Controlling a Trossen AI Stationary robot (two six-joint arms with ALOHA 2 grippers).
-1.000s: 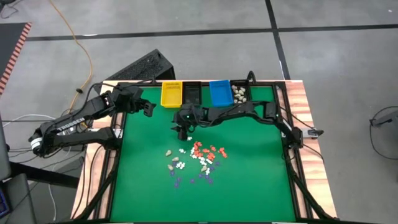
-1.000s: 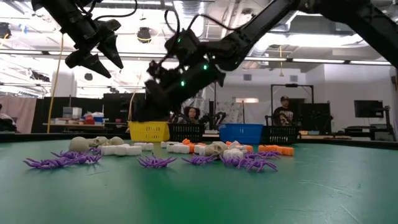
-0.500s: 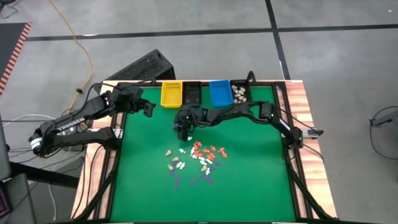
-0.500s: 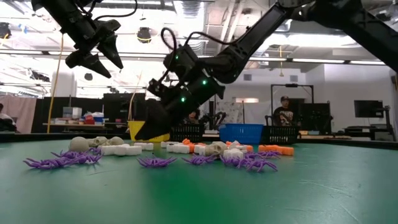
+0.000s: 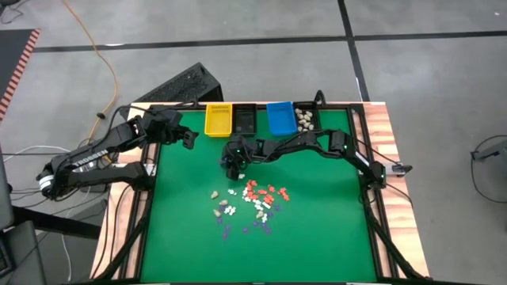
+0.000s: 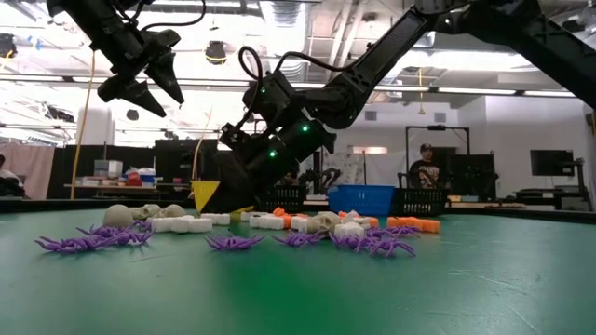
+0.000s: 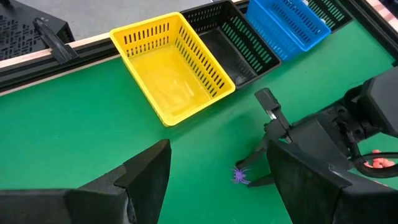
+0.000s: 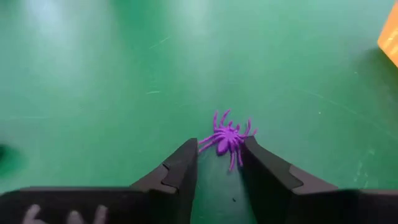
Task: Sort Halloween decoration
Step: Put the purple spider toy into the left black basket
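Purple spider point(image 8: 226, 138) lies on the green counter point(image 5: 317, 222) near the yellow bin point(image 7: 171, 65), between the right gripper point(image 8: 217, 163)'s spread fingers. Likely light with flexible legs; pinch the body. Left gripper point(image 5: 188, 138) hovers spread.

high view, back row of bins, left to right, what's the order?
yellow bin → black bin → blue bin → far-right bin holding cream-beige pieces.
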